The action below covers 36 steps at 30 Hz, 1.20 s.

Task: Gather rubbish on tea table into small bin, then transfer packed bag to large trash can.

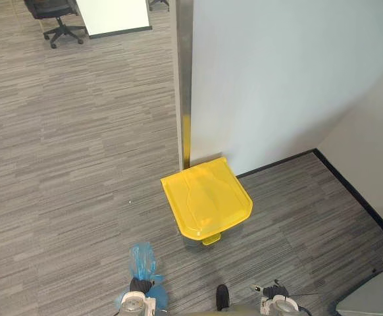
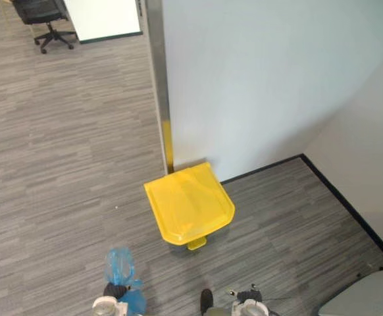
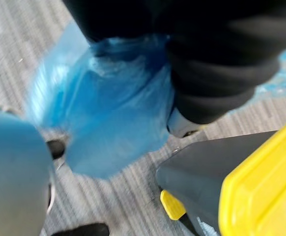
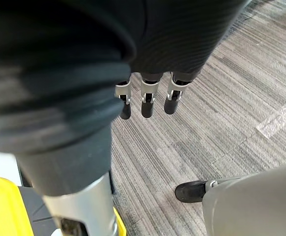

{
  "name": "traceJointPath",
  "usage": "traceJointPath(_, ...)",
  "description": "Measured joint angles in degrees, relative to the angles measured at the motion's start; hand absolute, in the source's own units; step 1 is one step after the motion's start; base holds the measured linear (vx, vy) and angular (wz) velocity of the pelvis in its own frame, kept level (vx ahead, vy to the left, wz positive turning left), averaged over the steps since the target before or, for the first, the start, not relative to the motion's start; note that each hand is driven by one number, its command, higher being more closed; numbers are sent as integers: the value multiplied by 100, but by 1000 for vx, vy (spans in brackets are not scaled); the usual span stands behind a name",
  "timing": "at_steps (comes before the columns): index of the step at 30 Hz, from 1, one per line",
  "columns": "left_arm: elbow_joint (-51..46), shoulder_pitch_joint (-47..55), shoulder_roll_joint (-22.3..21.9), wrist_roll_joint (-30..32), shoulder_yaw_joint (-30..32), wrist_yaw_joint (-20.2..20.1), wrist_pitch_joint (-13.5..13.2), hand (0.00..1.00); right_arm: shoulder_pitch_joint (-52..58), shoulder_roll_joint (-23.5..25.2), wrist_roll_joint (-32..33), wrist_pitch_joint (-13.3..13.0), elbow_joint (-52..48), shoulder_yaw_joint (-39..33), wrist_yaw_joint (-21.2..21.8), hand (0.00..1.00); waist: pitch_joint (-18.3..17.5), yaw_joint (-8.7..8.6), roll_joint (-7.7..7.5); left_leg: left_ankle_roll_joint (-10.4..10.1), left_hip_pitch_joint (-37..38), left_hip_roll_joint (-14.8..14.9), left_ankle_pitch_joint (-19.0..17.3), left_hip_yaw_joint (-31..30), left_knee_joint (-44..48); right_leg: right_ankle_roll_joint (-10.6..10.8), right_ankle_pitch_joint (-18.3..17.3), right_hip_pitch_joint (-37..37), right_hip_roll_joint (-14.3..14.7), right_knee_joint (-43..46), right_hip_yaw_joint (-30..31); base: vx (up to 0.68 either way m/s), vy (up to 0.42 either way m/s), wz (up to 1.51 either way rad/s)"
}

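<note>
The large trash can (image 1: 206, 197) stands against the wall with its yellow lid down and a yellow pedal (image 1: 211, 239) at its front. A blue plastic bag (image 1: 142, 260) sticks up from my left hand (image 1: 139, 286), which is curled round its neck a short way to the left of the can. In the left wrist view the bag (image 3: 108, 123) hangs beside the can's grey body (image 3: 207, 167). My right hand (image 1: 275, 289) hangs low at the can's right. Its fingers (image 4: 148, 101) point down at a slant over the carpet and hold nothing.
A pale wall with a metal pillar (image 1: 185, 79) rises right behind the can, and a second wall closes the corner on the right. A grey rounded object (image 1: 376, 296) sits at the lower right. An office chair (image 1: 56, 16) and a white cabinet (image 1: 112, 14) stand far off.
</note>
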Motion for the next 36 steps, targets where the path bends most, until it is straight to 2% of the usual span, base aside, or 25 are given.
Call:
traceJointPath(1, -6, -21, 21, -3, -57, 1, -20, 100, 17, -21, 0, 1, -8, -30, -8, 0, 43, -24, 84, 67, 88, 25, -138, -38, 79, 88, -294, -98, -23, 537, -31, -3, 126, 14)
traceJointPath(2, -3, -37, 66, -6, -97, 3, -20, 100, 14, -12, 28, -12, -82, -38, 0, 0, 96, -50, 9, 145, 195, -65, -295, -63, 108, 195, -570, -462, -165, 1476, -79, -41, 151, 26)
traceJointPath(3, -17, -135, 78, -4, -60, 5, -20, 100, 6, 35, 43, -68, -344, -47, 0, 0, 233, -103, -19, 267, 274, -88, -652, -213, 235, 260, -666, -1189, -316, 2936, -298, -30, 148, 18)
traceJointPath(5, 24, -102, 144, 12, 0, 10, 6, 100, -28, 89, 40, -78, -435, -43, 4, 0, 364, -61, -144, 354, 343, -133, -863, -192, 504, 210, -891, -1528, -461, 3457, -418, 16, 95, 0)
traceJointPath(7, 91, -64, 177, 14, 18, 7, 48, 100, -31, 137, 36, -69, -506, -41, 1, 0, 451, -38, -263, 318, 465, -82, -1120, -194, 889, 216, -951, -1804, -456, 3041, -795, 82, 41, 2)
traceJointPath(9, 91, -159, 151, 23, -12, -6, 43, 100, -97, 191, 31, -63, -517, -50, -25, 0, 496, -55, -346, 265, 505, -90, -1204, -188, 1063, 195, -615, -1870, -417, 1909, -1159, 130, -21, 27)
traceJointPath(11, 44, -229, 71, 30, -10, -4, 21, 100, -91, 207, -13, -21, -506, -95, -75, 0, 506, -48, -367, 55, 547, -102, -1322, -202, 1237, 106, -444, -1776, -338, 1437, -1272, 274, -77, 28)
traceJointPath(12, 38, -264, 48, 33, 11, -4, 22, 100, -140, 217, -18, 8, -506, -155, -77, 0, 545, -40, -345, 11, 613, -51, -1351, -205, 1301, -38, -350, -1717, -337, 1451, -1314, 317, -69, 0)
traceJointPath(13, 5, -287, -33, 37, 58, -9, 22, 100, -225, 228, -26, 44, -517, -212, -88, 0, 627, -4, -205, -1, 643, 36, -1343, -196, 1438, -92, -355, -1650, -317, 1534, -1383, 244, -45, -4)
traceJointPath(14, -1, -309, -98, 80, 85, -15, 18, 100, -229, 245, -25, 39, -572, -261, -91, 0, 656, -14, -160, 0, 667, 40, -1343, -206, 1504, -150, -325, -1653, -337, 1665, -1385, 319, -86, 2)
traceJointPath(16, 0, -319, -244, 149, 111, -95, 17, 100, -222, 251, -64, 58, -687, -301, -85, 0, 668, -20, -90, -28, 829, 67, -1319, -211, 1632, -257, -513, -1641, -350, 2109, -1423, 287, -93, 0)
traceJointPath(20, -14, -331, -468, 249, 111, -160, 12, 100, -229, 263, -207, 67, -630, -204, -31, 0, 669, -22, -125, 43, 884, 118, -1069, -182, 1927, -199, -641, -1431, -358, 2203, -1430, 144, -57, -1)
traceJointPath(25, -51, -295, -502, 248, 69, -224, 10, 100, -247, 268, -234, 67, -591, -3, -4, 0, 654, -15, -221, 40, 854, 113, -1058, -198, 2003, -196, -639, -1377, -475, 2178, -1481, -25, -2, 8)
traceJointPath(29, -111, -295, -401, 246, -6, -224, 7, 100, -252, 314, -238, 110, -498, 92, 11, 0, 594, 60, -318, 29, 649, 182, -1065, -378, 2052, -167, -598, -1349, -557, 2018, -1715, -68, -31, 33)
traceJointPath(32, -158, -315, -320, 244, -102, -226, 6, 100, -289, 308, -241, 122, -549, 204, 8, 0, 591, 71, -314, 33, 407, 303, -1069, -474, 2164, -146, -531, -1355, -553, 1894, -1888, -59, -72, 40)
traceJointPath(36, -520, -423, -191, 220, -109, -205, -4, 100, -490, 301, -206, 159, -1170, 865, -2, 0, 643, 150, -225, -60, -352, 569, -1246, -512, 2778, -214, -348, -1811, -446, 1921, -2070, -83, -97, 3)
